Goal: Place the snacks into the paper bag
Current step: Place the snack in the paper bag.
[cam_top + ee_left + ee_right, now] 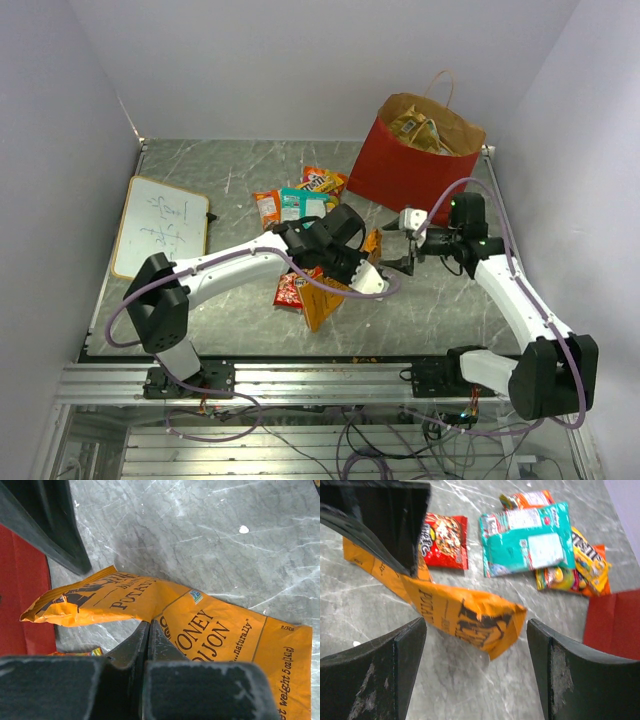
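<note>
Two grippers meet at one packet just in front of the paper bag (400, 170), on the side nearest the arm bases. The left gripper (150, 632) has its fingers pinched tight on the edge of the orange Kettle chip bag (220, 630), so that one crumpled end juts out toward the paper bag while the rest trails down to the table (450, 300). That looks like an offer for a handover, since the paper bag stands on the right arm's side. The right gripper (475, 630) has its fingers spread wide to either side of that free end, touching nothing. The left arm (230, 265) lies long and low, stretched toward the paper bag. The right arm (510, 290) is folded at the elbow, its wrist pointing away from the paper bag at the packet. The paper bag stands upright and open with a few packets (420, 130) inside. Beside it, toward the left arm, the teal pack (527, 537), small red pack (445, 540) and candy packs (587, 560) lie flat.
</note>
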You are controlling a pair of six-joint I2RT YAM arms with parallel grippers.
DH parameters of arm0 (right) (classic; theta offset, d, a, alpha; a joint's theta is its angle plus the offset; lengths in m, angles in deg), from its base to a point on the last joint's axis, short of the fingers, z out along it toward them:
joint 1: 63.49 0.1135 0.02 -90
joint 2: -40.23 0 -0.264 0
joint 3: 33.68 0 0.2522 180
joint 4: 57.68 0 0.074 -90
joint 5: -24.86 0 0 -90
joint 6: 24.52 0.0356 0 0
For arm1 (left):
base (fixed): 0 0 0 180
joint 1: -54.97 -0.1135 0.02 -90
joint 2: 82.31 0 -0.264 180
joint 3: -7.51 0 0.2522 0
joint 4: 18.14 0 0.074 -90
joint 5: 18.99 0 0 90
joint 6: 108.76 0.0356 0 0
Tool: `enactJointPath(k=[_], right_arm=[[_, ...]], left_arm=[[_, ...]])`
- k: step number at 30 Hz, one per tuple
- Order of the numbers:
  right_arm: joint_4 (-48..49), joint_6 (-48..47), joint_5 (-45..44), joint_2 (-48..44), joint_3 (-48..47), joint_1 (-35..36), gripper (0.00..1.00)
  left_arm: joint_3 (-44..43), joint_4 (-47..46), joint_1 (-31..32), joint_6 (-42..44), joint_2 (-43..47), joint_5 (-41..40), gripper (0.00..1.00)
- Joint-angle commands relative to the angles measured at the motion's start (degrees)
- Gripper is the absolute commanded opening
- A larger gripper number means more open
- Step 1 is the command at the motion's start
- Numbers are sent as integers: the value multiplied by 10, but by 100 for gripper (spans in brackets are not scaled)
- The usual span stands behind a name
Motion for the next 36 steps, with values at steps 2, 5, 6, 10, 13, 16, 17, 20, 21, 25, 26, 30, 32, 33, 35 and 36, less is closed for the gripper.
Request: enactJointPath(k=[2, 5, 6, 10, 13, 16, 17, 20, 21, 25, 26, 30, 32, 33, 35, 36], right_arm=[[19, -22, -28, 11, -19, 63, 81], [-3, -40, -38, 39, -39, 85, 81], [-12, -48, -42, 49, -46, 91, 81], [-29, -66, -57, 83, -61, 109, 81], [-30, -73, -61, 100, -63, 114, 80], [-58, -94, -72, 120, -71, 121, 80], [-69, -102, -77, 126, -76, 122, 79], [-103, -123, -92, 137, -87, 124, 76], [-110, -128, -99, 138, -88, 124, 74], [-136, -146, -124, 137, -91, 124, 65], [-144, -150, -130, 136, -93, 124, 62], [-170, -160, -150, 133, -93, 123, 51], [-178, -159, -159, 130, -94, 123, 46], [-182, -158, -163, 129, -95, 123, 43], [-190, -155, -167, 124, -96, 123, 38], [-192, -151, -167, 121, -97, 123, 35]], left_arm=[[10, 2, 7, 2, 24, 28, 7], [17, -2, 7, 2, 29, 31, 7], [20, -4, 6, 3, 31, 30, 7], [27, -6, 7, 6, 34, 30, 7], [31, -7, 6, 7, 38, 29, 7], [36, -9, 6, 7, 41, 27, 7], [35, -10, 7, 8, 42, 27, 7], [36, -8, 7, 9, 45, 23, 7], [36, -9, 6, 9, 46, 22, 7], [38, -10, 6, 8, 49, 16, 7], [38, -10, 6, 9, 49, 15, 7], [40, -11, 6, 5, 51, 12, 7], [38, -10, 6, 2, 52, 13, 7], [37, -10, 7, 0, 52, 13, 7], [38, -12, 6, -4, 53, 15, 7], [38, -14, 6, -7, 53, 15, 8]])
